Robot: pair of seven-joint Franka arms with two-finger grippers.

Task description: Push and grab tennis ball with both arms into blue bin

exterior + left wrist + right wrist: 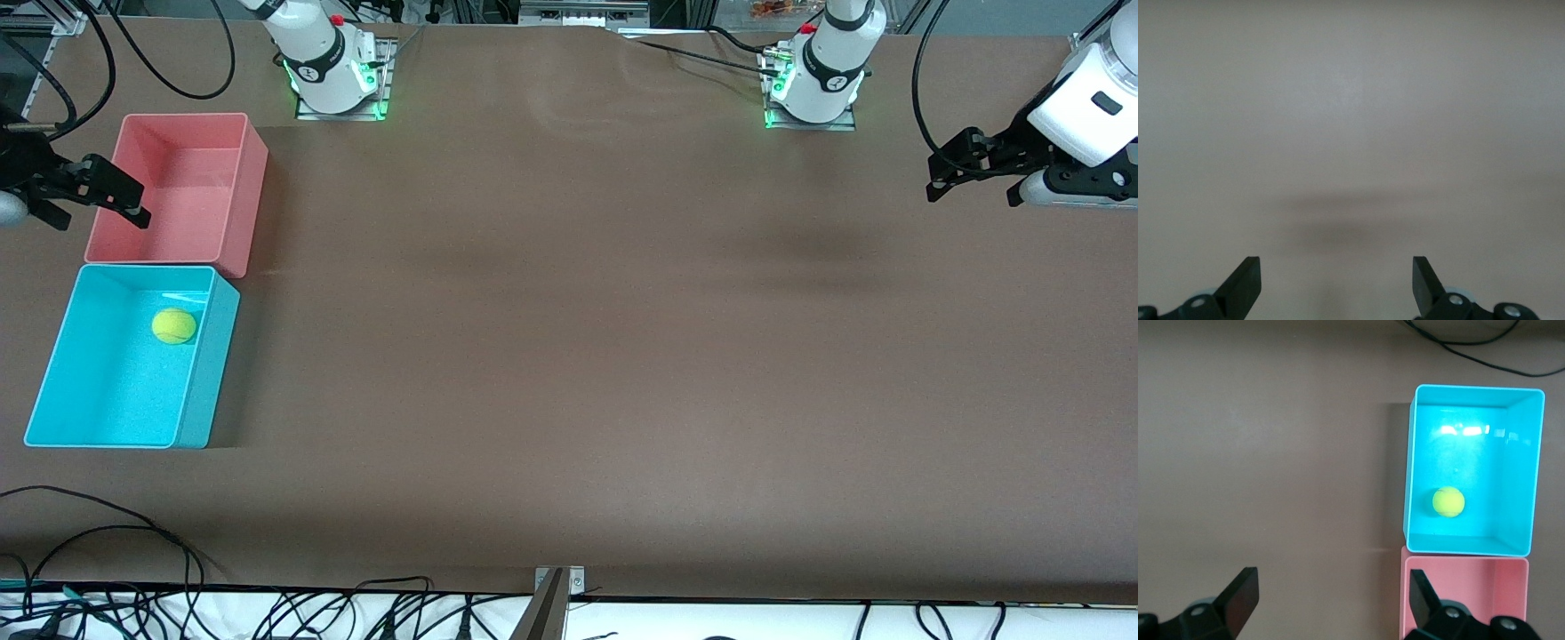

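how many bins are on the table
2. The blue bin sits at the right arm's end of the table with the tennis ball in it. The pink bin touches it, farther from the front camera. None looks hidden.

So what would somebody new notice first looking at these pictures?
Probably the tennis ball lying inside the blue bin at the right arm's end of the table, with the pink bin touching it, farther from the front camera. The right gripper hangs open high over bare table beside the pink bin, and the left gripper waits open over bare table at the left arm's end.
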